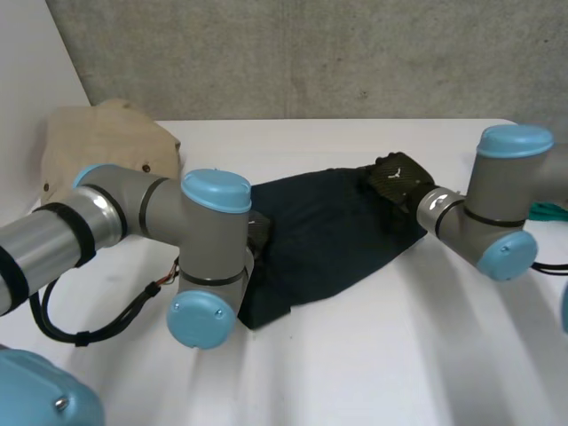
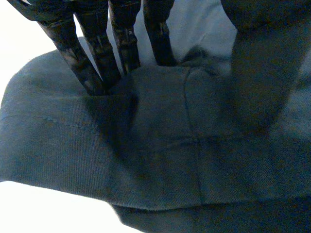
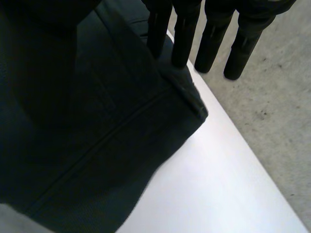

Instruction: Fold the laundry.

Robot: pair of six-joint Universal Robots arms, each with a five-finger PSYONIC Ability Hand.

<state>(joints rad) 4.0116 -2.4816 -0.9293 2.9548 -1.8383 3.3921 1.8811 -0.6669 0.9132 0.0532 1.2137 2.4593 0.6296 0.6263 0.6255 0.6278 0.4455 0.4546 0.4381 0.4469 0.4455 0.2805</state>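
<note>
A dark navy garment (image 1: 328,240) lies spread in the middle of the white table (image 1: 399,355). My left hand (image 1: 258,232) sits at its left edge, mostly hidden behind my own elbow. In the left wrist view a raised fold of the garment (image 2: 170,160) stands between the straight fingers (image 2: 99,63) and the thumb (image 2: 257,73), pinched by them. My right hand (image 1: 397,177) rests on the garment's far right corner. There its fingers (image 3: 214,43) are straight, two tips touching the corner (image 3: 87,145), the others past its edge.
A beige garment (image 1: 102,146) lies heaped at the table's far left. Something green (image 1: 548,211) shows at the right edge behind my right arm. The table's far edge (image 3: 228,141) runs just beyond the dark garment's corner, with grey concrete (image 3: 272,97) behind it.
</note>
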